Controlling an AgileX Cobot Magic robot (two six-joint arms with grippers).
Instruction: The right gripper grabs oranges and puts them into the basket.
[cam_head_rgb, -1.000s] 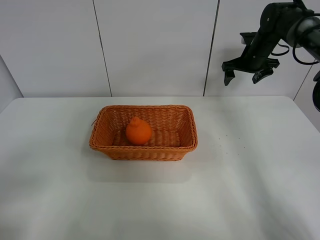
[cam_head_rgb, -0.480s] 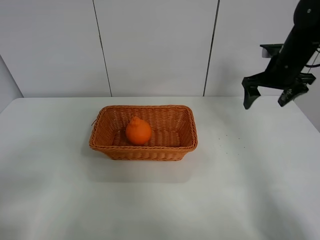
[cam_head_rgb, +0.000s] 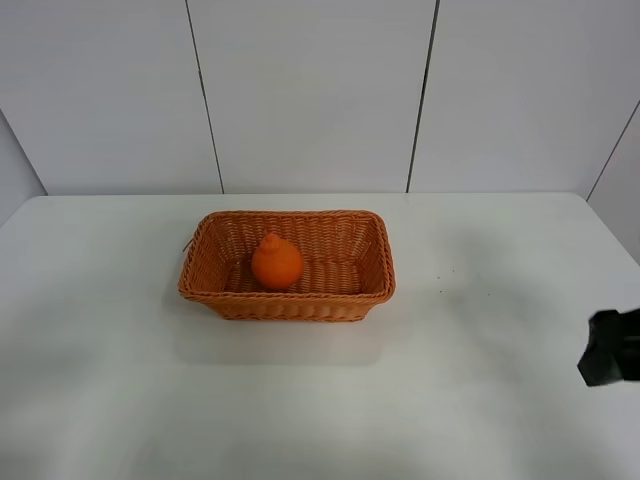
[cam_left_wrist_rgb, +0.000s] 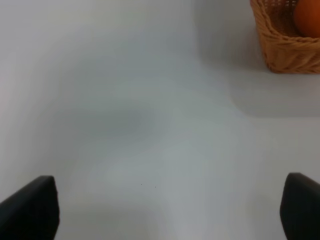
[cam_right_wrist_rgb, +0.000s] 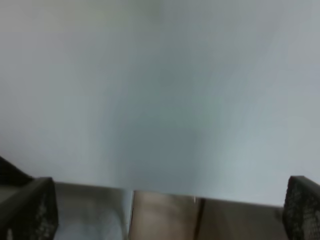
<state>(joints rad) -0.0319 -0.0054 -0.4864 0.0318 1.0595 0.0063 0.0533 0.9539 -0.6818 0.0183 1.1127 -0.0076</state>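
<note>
A: Since the earlier frame, the right gripper (cam_head_rgb: 610, 348) has moved from near the wall to the surface's (cam_head_rgb: 480, 400) right edge.

B: Jaw state?

A: Both grippers' jaws stand wide, holding nothing.

B: Orange?

A: The orange (cam_head_rgb: 277, 262) sits upright, knob up, left of centre inside the woven wicker basket (cam_head_rgb: 340, 300). Open surface surrounds the basket.

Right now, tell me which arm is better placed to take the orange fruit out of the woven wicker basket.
Left, probably. The left fingers, open, face the orange-brown woven wicker basket with the bright orange fruit; the right wrist view shows no basket, just white table.
</note>
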